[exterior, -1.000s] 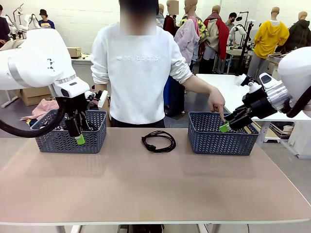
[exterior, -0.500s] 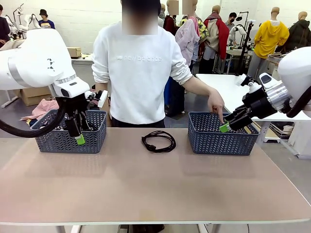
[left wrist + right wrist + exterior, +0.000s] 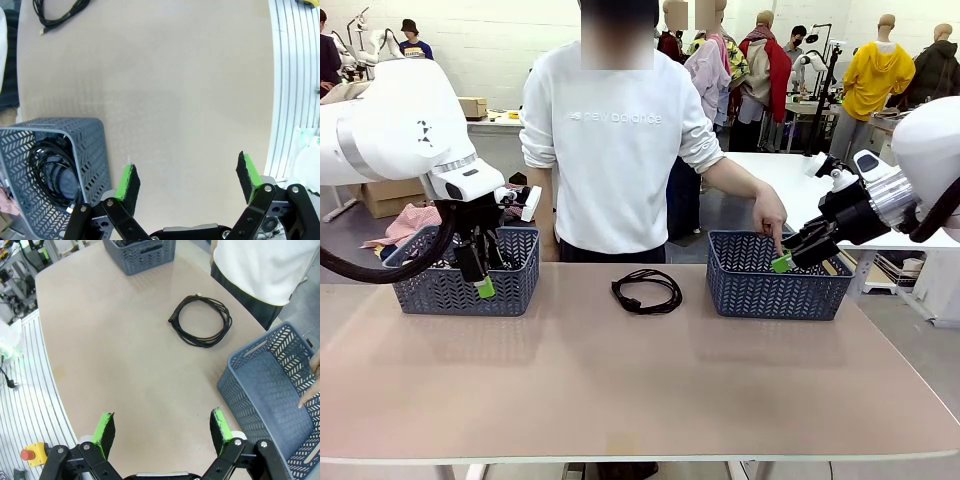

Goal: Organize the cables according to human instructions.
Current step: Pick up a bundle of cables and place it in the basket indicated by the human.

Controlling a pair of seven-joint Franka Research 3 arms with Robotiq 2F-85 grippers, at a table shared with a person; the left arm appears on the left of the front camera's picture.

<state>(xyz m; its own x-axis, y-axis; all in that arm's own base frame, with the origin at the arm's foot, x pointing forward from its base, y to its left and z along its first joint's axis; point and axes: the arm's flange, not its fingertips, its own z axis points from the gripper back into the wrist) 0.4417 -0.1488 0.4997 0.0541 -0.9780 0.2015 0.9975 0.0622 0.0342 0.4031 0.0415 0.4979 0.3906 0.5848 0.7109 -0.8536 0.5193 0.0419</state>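
On the left we saw a grey plastic basket with a herringbone lattice wall, holding tangled black cables. Our left pincer hung just in front of it, its green-padded fingers spread wide and empty. On the smooth beige tabletop, between the two baskets, lay one thin black rubbery cable, coiled in a loose round loop. To the right stood a matching lattice basket, its inside bare in the right wrist view. The person's hand pointed a finger down into it. Our right pincer hovered by that basket, spread apart, gripping nothing.
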